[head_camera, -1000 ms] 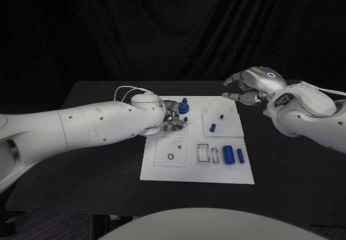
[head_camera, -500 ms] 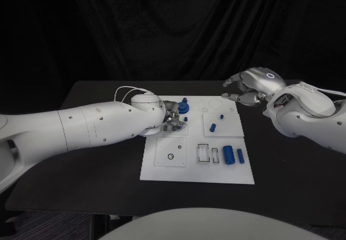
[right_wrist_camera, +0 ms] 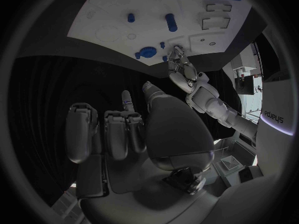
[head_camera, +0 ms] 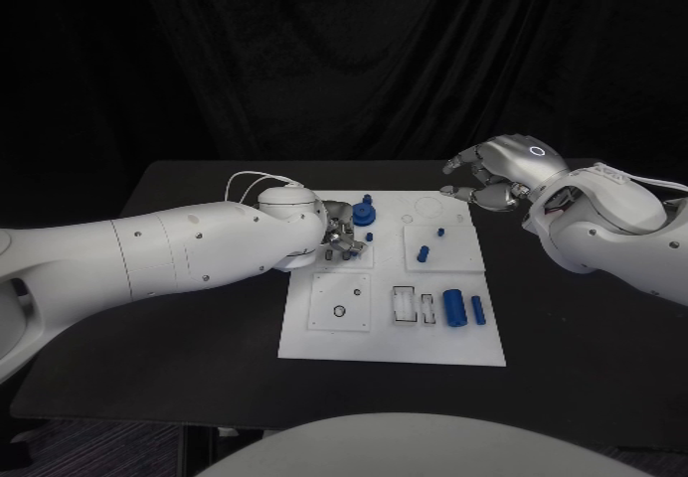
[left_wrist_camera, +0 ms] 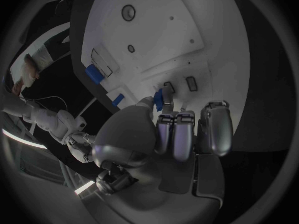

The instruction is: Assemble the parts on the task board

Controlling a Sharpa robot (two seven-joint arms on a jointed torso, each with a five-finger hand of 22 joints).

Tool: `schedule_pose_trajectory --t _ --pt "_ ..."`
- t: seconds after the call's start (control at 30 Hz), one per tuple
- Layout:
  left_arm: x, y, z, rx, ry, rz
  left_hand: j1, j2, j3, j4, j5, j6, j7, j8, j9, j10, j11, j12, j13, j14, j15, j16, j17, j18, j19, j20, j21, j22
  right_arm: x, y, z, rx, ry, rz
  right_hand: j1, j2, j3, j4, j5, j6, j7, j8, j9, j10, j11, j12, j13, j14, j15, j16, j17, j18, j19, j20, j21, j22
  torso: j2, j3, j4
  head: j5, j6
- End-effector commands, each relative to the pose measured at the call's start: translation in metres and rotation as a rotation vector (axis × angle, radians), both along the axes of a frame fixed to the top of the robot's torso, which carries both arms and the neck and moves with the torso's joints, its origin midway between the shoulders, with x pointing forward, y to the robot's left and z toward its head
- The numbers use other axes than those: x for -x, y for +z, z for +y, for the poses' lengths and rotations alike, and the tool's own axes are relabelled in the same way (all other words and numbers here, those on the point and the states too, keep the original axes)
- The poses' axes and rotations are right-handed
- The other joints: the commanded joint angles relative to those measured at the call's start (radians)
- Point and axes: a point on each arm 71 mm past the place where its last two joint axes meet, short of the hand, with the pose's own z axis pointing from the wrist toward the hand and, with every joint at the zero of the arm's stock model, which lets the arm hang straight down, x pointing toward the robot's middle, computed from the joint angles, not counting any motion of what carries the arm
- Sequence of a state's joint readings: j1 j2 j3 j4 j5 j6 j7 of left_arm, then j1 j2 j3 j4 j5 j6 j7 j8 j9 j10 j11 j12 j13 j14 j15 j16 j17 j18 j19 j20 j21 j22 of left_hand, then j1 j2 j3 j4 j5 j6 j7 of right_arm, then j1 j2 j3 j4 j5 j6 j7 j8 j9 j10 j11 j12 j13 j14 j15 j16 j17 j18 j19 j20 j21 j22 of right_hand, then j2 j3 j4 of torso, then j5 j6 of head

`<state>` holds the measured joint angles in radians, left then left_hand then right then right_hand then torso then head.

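Two blue cylinders (head_camera: 461, 308) are lying on the task board (head_camera: 344, 338), left hand (head_camera: 338, 238) pinching a small blue part (left_wrist_camera: 158, 100), right hand (head_camera: 495, 177) hovering curled, holding nothing.

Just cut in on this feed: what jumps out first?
The white task board in the middle of the black table, dotted with blue parts. The left hand works at its far-left section, pinching a small blue part, while the right hand hovers off the board's far-right corner, holding nothing.

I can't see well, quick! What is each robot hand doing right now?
Left hand: holds a small blue part pinched at its fingertips, over the task board.
Right hand: holds nothing, fingers curled in, raised beside the board's far corner.
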<state>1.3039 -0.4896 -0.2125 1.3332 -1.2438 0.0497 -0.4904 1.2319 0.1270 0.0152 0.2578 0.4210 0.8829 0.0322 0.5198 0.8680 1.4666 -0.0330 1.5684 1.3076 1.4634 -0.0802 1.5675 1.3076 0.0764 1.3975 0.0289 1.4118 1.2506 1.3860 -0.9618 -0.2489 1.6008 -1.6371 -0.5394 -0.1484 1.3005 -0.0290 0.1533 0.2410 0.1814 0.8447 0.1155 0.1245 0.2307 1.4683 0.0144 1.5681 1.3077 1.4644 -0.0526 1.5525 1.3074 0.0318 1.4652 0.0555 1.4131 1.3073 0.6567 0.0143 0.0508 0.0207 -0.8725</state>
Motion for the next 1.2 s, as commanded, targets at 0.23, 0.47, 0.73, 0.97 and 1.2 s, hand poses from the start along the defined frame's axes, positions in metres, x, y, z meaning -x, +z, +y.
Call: schedule_pose_trajectory --t 0.23,0.47,0.73,0.97,1.2 --pt "0.001 -0.001 0.002 0.003 -0.013 0.010 0.001 -0.048 0.099 -0.006 0.043 0.019 -0.002 -0.030 0.029 0.104 -0.003 0.002 0.263 0.107 -0.004 0.003 0.263 0.000 -0.009 -0.002 -0.009 0.004 0.000 -0.002 -0.001 0.007 -0.012 0.009 0.018 0.001 0.002 -0.011 0.018 0.008 0.002 -0.006 -0.005 0.102 0.007 0.003 0.263 0.100 0.007 -0.005 0.244 0.009 0.036 0.008 -0.008 0.210 0.000 0.0001 -0.0005 -0.002 0.000" --pt "0.002 -0.001 0.003 0.010 -0.009 0.005 -0.012 -0.088 0.192 -0.015 0.053 0.031 -0.004 -0.049 0.057 0.104 -0.004 0.002 0.263 0.107 -0.006 0.003 0.263 0.000 -0.009 -0.002 -0.013 0.006 0.000 -0.002 -0.003 0.009 -0.018 0.013 0.020 0.001 0.003 -0.013 0.024 0.008 0.002 -0.006 -0.006 0.102 0.007 0.003 0.263 0.100 0.007 -0.007 0.243 0.009 0.035 0.008 -0.010 0.209 0.000 0.0005 -0.0001 0.003 0.000" --pt "0.002 0.000 0.007 0.024 0.003 -0.010 -0.046 -0.128 0.294 -0.029 0.052 0.044 -0.003 -0.066 0.090 0.104 -0.005 0.002 0.263 0.107 -0.006 0.003 0.263 0.000 -0.007 -0.003 -0.017 0.010 0.000 -0.003 -0.004 0.012 -0.022 0.018 0.021 0.002 0.003 -0.013 0.026 0.009 0.002 -0.007 -0.006 0.102 0.007 0.003 0.263 0.100 0.007 -0.008 0.242 0.009 0.035 0.008 -0.011 0.209 0.000 0.0005 -0.0010 0.004 0.000" --pt "0.003 0.001 0.011 0.025 0.010 -0.012 -0.056 -0.134 0.313 -0.033 0.051 0.047 -0.003 -0.070 0.097 0.104 -0.005 0.002 0.263 0.107 -0.006 0.003 0.263 0.000 -0.007 -0.003 -0.018 0.010 0.000 -0.004 -0.005 0.015 -0.027 0.022 0.022 0.002 0.004 -0.014 0.027 0.009 0.002 -0.007 -0.006 0.102 0.007 0.003 0.263 0.100 0.007 -0.009 0.241 0.009 0.035 0.008 -0.012 0.209 0.000 -0.0009 -0.0005 0.003 0.000" --pt "0.003 0.001 0.014 0.027 0.017 -0.014 -0.071 -0.138 0.331 -0.034 0.037 0.050 -0.002 -0.077 0.104 0.104 -0.004 0.002 0.263 0.107 -0.005 0.003 0.263 0.001 -0.009 -0.002 -0.022 0.008 0.000 -0.004 -0.003 0.016 -0.026 0.025 0.023 0.002 0.005 -0.015 0.029 0.009 0.002 -0.007 -0.007 0.102 0.007 0.003 0.263 0.099 0.007 -0.010 0.241 0.010 0.034 0.008 -0.012 0.209 0.000 0.0000 0.0001 0.000 0.000"
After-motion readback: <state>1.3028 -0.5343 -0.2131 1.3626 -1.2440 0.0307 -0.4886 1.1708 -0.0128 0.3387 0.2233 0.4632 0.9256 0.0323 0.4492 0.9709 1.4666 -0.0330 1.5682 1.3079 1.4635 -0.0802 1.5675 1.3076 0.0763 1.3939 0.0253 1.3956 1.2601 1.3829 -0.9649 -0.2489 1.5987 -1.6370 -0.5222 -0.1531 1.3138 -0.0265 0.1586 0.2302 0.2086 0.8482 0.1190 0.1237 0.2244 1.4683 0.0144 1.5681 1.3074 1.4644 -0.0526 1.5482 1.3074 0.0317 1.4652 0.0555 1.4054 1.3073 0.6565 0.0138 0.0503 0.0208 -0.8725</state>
